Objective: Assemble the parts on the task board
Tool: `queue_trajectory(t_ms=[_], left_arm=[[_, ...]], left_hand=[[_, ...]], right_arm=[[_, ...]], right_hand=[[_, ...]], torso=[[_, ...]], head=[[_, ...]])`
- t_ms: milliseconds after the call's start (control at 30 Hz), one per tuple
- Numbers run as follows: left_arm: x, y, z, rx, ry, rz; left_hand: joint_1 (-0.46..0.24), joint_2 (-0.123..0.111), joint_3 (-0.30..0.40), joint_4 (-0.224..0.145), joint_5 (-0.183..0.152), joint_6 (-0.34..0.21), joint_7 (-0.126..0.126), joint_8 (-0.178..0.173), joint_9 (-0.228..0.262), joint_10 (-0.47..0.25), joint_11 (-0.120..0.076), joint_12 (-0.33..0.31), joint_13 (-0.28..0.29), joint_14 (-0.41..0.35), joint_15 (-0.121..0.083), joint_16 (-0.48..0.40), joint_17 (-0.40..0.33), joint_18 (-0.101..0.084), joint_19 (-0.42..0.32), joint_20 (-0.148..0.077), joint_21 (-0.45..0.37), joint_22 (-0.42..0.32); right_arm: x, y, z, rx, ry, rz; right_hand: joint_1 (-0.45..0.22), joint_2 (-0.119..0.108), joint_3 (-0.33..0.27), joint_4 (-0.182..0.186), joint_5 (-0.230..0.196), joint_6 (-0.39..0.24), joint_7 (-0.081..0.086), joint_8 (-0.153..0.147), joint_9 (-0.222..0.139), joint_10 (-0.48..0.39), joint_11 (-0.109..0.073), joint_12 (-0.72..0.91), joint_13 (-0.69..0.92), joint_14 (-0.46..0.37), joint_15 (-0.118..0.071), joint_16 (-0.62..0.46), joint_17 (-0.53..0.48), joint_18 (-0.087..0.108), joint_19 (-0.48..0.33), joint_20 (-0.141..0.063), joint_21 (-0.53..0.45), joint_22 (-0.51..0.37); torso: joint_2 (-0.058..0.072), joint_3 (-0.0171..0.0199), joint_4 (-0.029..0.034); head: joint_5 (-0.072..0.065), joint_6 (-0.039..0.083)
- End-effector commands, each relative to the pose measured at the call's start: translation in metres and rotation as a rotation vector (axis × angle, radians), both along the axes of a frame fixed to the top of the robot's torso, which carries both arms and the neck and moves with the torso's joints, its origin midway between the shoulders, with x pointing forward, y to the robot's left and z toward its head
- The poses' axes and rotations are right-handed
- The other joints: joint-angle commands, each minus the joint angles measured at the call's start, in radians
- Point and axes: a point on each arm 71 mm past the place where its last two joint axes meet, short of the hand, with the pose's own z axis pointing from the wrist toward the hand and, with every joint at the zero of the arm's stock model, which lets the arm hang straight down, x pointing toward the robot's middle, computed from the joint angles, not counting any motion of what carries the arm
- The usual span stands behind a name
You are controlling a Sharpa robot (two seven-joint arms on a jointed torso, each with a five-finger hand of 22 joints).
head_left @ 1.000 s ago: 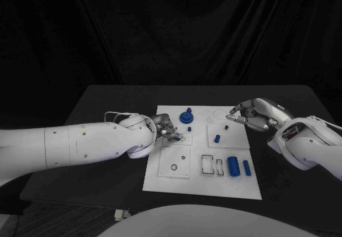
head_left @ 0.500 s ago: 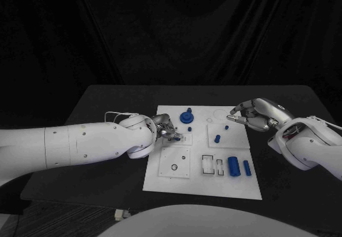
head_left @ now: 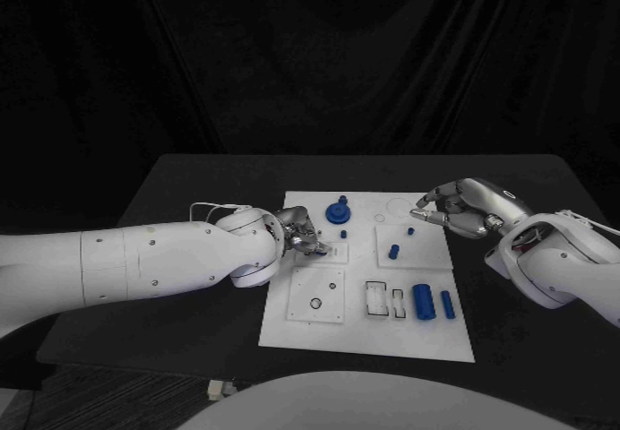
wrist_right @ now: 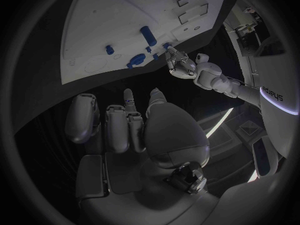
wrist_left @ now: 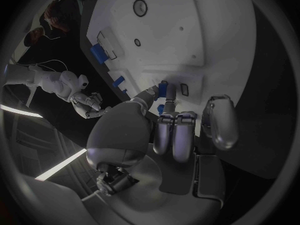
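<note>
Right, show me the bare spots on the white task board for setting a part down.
The white task board is bare along its near edge, below the blue cylinders. Its far right corner, beside the right hand, is clear too. Around the left hand and blue knob it is crowded.

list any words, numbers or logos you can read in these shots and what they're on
One marking: dark lettering on the white robot body seen in the right wrist view; it looks like a brand name, but it is too small and warped to read for certain.
No text can be read on the task board, the blue parts or either robot hand.
</note>
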Motion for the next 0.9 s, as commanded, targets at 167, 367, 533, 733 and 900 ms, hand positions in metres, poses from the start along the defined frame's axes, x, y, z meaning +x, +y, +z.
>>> queue_trajectory(t_ms=[167, 367, 533, 733, 900], left_arm=[[-0.0015, -0.0035, -0.0018, -0.003, 0.014, -0.027], [-0.0019, -0.0049, -0.0013, -0.008, 0.010, -0.030], [-0.0026, -0.0060, -0.0008, -0.011, 0.009, -0.029], [-0.0033, -0.0057, 0.0003, -0.016, 0.002, -0.022], [-0.0044, -0.0041, 0.0018, -0.016, 0.003, -0.022]], left_hand=[[0.021, -0.008, 0.047, -0.032, 0.023, 0.001, -0.015, 0.038, 0.033, 0.105, -0.011, -0.001, 0.263, 0.102, -0.012, -0.001, 0.258, 0.016, 0.002, -0.009, -0.006, 0.162], [0.012, -0.032, 0.134, -0.071, 0.085, -0.018, -0.011, 0.100, 0.090, 0.105, -0.010, -0.001, 0.263, 0.104, -0.014, 0.006, 0.263, 0.014, 0.008, -0.011, -0.003, 0.167], [0.001, -0.039, 0.158, -0.077, 0.088, -0.023, -0.010, 0.113, 0.101, 0.105, -0.010, -0.001, 0.263, 0.104, -0.014, 0.007, 0.263, 0.014, 0.009, -0.010, -0.003, 0.169], [-0.005, -0.043, 0.180, -0.083, 0.100, -0.028, -0.009, 0.123, 0.111, 0.105, -0.009, -0.001, 0.263, 0.104, -0.013, 0.007, 0.263, 0.013, 0.011, -0.010, 0.001, 0.171], [-0.009, -0.043, 0.193, -0.085, 0.107, -0.031, -0.008, 0.129, 0.116, 0.105, -0.008, -0.001, 0.263, 0.104, -0.013, 0.007, 0.263, 0.013, 0.013, -0.010, 0.004, 0.172]], right_arm=[[0.0000, -0.0010, -0.0015, -0.006, 0.009, -0.012], [0.0001, -0.0013, -0.0018, -0.007, 0.010, -0.013], [0.0000, -0.0016, -0.0020, -0.008, 0.013, -0.014], [0.0000, -0.0019, -0.0022, -0.009, 0.014, -0.014], [0.0002, -0.0022, -0.0025, -0.010, 0.016, -0.015]], right_hand=[[0.010, -0.003, -0.005, -0.003, 0.004, 0.005, 0.002, 0.004, 0.000, 0.065, 0.005, -0.002, 0.177, 0.047, 0.003, 0.006, 0.011, 0.013, 0.005, -0.002, 0.003, 0.164], [0.010, -0.003, -0.005, -0.003, 0.004, 0.005, 0.002, 0.004, 0.000, 0.065, 0.005, -0.002, 0.177, 0.047, 0.003, 0.006, 0.011, 0.013, 0.005, -0.002, 0.003, 0.164], [0.011, -0.002, -0.005, -0.001, 0.005, 0.007, 0.002, 0.004, 0.001, 0.064, 0.005, -0.003, 0.175, 0.047, 0.004, 0.004, 0.009, 0.014, 0.004, -0.001, 0.000, 0.163], [0.011, -0.002, -0.005, -0.001, 0.005, 0.007, 0.002, 0.004, 0.001, 0.064, 0.005, -0.003, 0.175, 0.047, 0.004, 0.004, 0.009, 0.014, 0.004, -0.001, 0.000, 0.163], [0.011, -0.002, -0.006, -0.001, 0.005, 0.007, 0.003, 0.005, 0.001, 0.063, 0.005, -0.004, 0.174, 0.046, 0.004, 0.002, 0.006, 0.014, 0.004, -0.001, -0.001, 0.163]], torso=[[0.000, 0.0001, -0.0001], [0.000, 0.0000, 0.0000], [0.000, 0.0000, 0.0000], [0.000, 0.0002, 0.0003], [0.000, -0.0012, 0.0002]], head=[[0.001, 0.000], [0.000, 0.000], [0.000, 0.000], [-0.001, 0.000], [-0.003, 0.000]])
